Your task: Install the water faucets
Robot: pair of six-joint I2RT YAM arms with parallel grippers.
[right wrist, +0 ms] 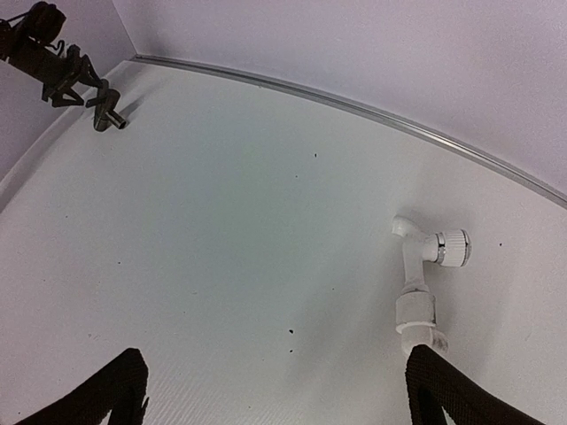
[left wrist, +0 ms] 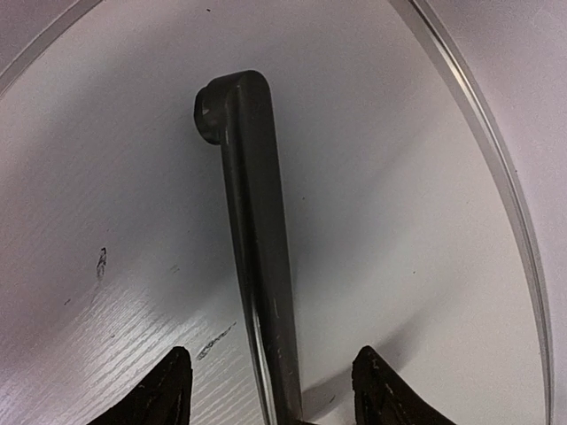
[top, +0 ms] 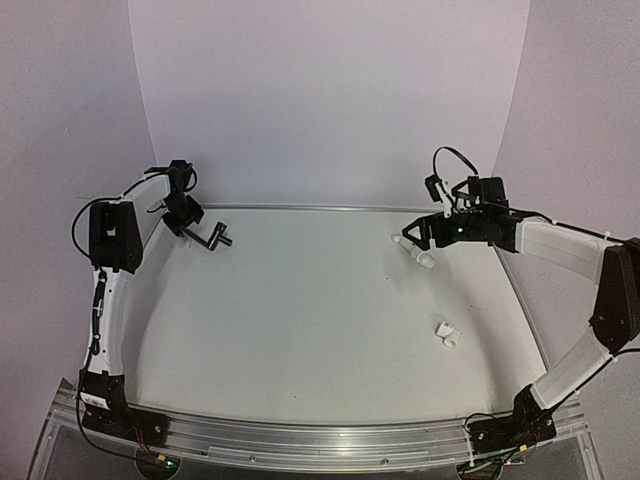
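The dark grey faucet (top: 215, 240) is at the far left of the table, its short cylindrical body pointing right. In the left wrist view its long spout (left wrist: 252, 248) runs up from between my fingers to the elbow. My left gripper (top: 190, 225) (left wrist: 275, 390) is half closed around the spout, with a gap showing on each side. A white faucet fitting (top: 420, 255) with a ribbed knob lies at the far right (right wrist: 416, 274). My right gripper (top: 410, 238) (right wrist: 283, 394) hangs wide open high over it, and its right fingertip (right wrist: 452, 394) hides the fitting's lower end.
A second small white fitting (top: 446, 336) lies at the near right of the table. A metal rail (top: 320, 208) edges the table's far side below the pale walls. Another rail (top: 300, 440) runs along the front between the arm bases.
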